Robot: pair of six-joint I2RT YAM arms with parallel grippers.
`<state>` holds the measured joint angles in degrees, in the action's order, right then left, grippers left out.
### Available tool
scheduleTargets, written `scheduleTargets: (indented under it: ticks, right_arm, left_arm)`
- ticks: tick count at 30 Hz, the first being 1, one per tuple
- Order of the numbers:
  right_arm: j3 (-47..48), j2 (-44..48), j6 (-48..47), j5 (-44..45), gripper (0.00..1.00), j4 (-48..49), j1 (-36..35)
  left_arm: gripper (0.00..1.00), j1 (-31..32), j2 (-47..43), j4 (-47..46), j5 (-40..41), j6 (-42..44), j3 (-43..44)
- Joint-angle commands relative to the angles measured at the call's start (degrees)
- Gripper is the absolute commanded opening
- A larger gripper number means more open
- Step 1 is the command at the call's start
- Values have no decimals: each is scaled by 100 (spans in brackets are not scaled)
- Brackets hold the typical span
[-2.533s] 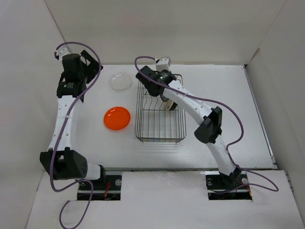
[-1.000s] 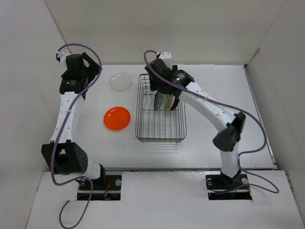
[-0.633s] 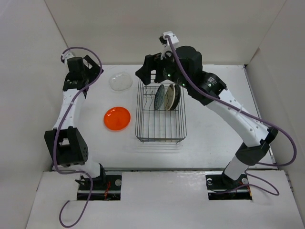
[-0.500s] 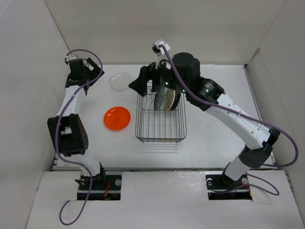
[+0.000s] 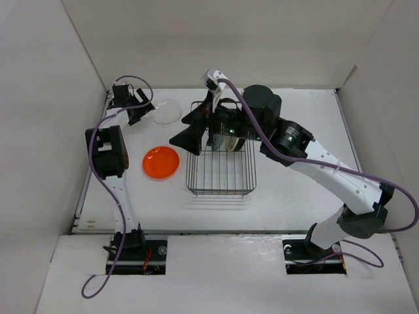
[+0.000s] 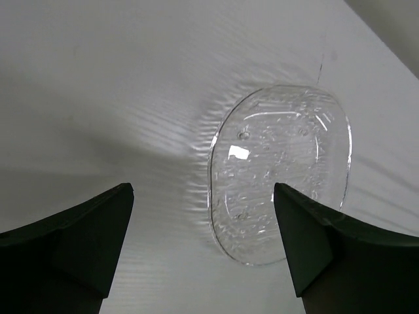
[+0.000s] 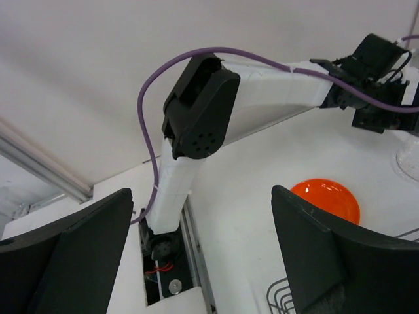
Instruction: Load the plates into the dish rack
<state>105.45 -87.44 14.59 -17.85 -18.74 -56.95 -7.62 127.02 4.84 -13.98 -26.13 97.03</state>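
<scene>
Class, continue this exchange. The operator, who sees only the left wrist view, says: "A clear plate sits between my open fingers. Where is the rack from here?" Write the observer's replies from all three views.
Observer: In the top view the dish rack stands just right of your clear plate.
Operator: Any other plate left on the table?
Observer: Yes, an orange plate lies flat on the table, left of the rack and nearer the arm bases than yours.
Operator: Where is the other arm?
Observer: The right gripper hangs open and empty above the rack's left side.
</scene>
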Motion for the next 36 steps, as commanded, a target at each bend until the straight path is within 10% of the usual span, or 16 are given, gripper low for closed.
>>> scheduleTargets:
  ticks: [1, 23, 36]
  right_arm:
    - [-68, 175, 0, 53, 91, 345, 8]
    - [-51, -107, 106, 290, 91, 398, 8]
    - [-103, -54, 106, 466, 91, 292, 8]
  left_arm:
    - [85, -29, 68, 26, -105, 100, 553]
    - [65, 243, 841, 729, -96, 354, 1283]
    - [12, 243, 895, 720, 141, 82, 1160]
